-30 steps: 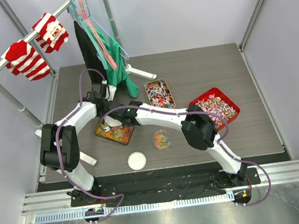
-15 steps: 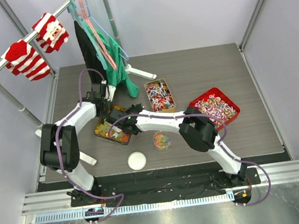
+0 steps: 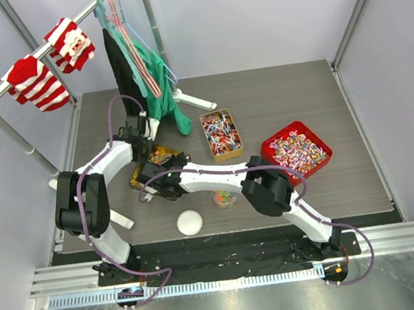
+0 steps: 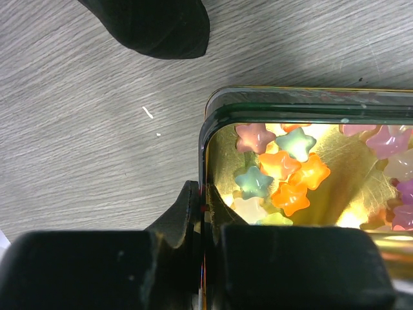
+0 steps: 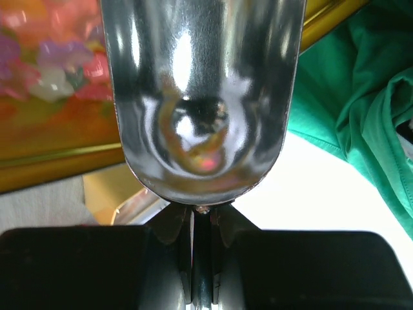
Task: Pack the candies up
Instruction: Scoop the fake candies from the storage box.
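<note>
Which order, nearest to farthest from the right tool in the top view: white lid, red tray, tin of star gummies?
1. tin of star gummies, at the right tool
2. white lid, near edge
3. red tray, far right

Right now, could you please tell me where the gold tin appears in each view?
Top external: tin left of centre, partly under the right arm.
Left wrist: tin fills the right half, its left wall clamped by the left gripper.
Right wrist: tin's gold wall, blurred, upper left behind the scoop.
Shared landmark: the star gummies inside it, seen in all three.
</note>
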`<act>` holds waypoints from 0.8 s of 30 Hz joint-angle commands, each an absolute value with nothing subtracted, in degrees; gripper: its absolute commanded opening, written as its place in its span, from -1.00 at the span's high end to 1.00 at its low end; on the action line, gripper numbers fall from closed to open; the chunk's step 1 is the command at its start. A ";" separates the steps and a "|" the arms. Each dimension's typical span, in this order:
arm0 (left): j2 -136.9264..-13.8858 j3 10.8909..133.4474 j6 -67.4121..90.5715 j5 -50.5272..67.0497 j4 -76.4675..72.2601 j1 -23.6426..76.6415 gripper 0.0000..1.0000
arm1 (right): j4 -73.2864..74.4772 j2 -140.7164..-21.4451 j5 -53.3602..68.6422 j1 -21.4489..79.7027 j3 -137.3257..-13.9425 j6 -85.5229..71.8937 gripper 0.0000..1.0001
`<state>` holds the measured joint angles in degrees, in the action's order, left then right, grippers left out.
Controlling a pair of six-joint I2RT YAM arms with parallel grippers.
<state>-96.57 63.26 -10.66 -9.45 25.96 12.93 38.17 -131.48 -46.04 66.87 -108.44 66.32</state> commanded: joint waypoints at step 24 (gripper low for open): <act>-93.08 65.13 -9.58 -9.32 21.88 12.13 1.00 | 52.30 -137.20 -11.35 68.12 -122.34 39.04 0.98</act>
